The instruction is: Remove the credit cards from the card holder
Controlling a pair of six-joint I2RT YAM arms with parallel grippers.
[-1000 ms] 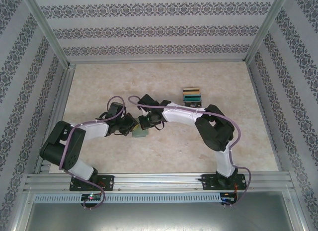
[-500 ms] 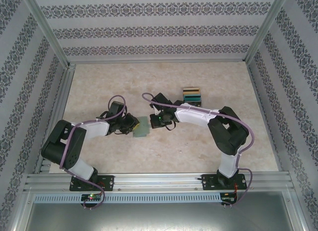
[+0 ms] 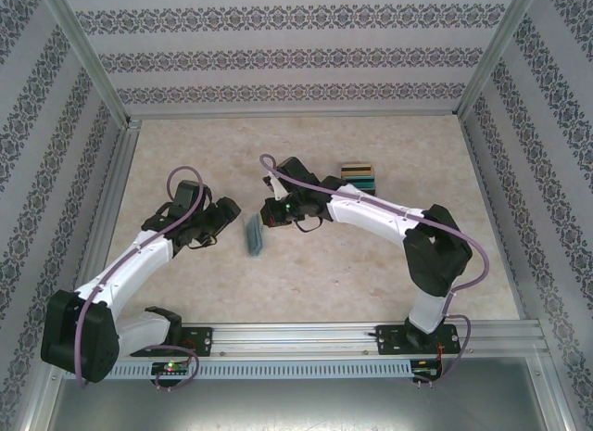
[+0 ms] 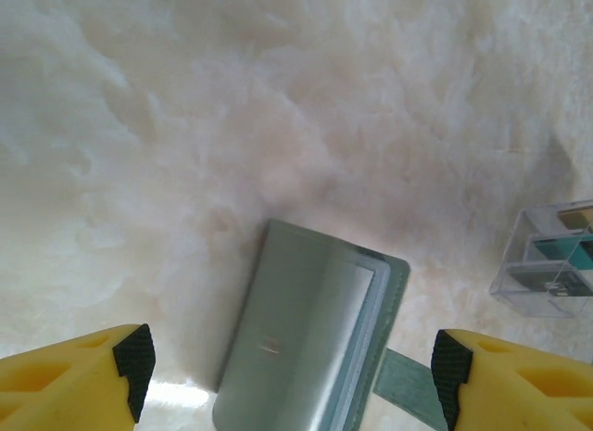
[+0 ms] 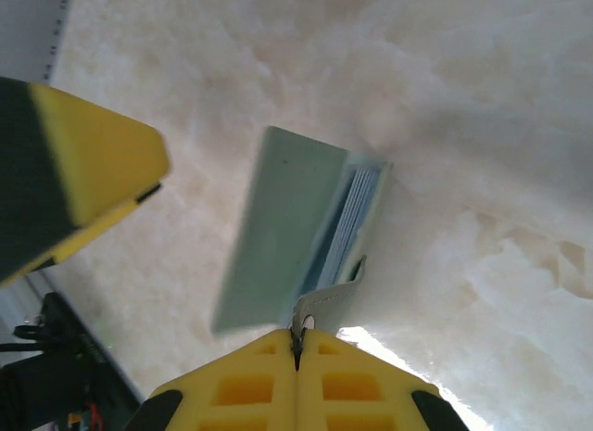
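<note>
Left jaws released card holder (image 4: 296,329); right jaws pinch strap (image 5: 326,306)

The card holder (image 3: 253,234) is a small grey-green folding wallet near the middle of the scene, tipped up so that it shows as a narrow sliver from above. It is partly open, with pale sheet edges showing in the fold, and its strap tab (image 5: 326,303) is pinched in the closed right gripper (image 5: 296,335). A clear tiered plastic box sits well apart from it to the far right, showing yellow-gold, teal and dark bands.
</note>
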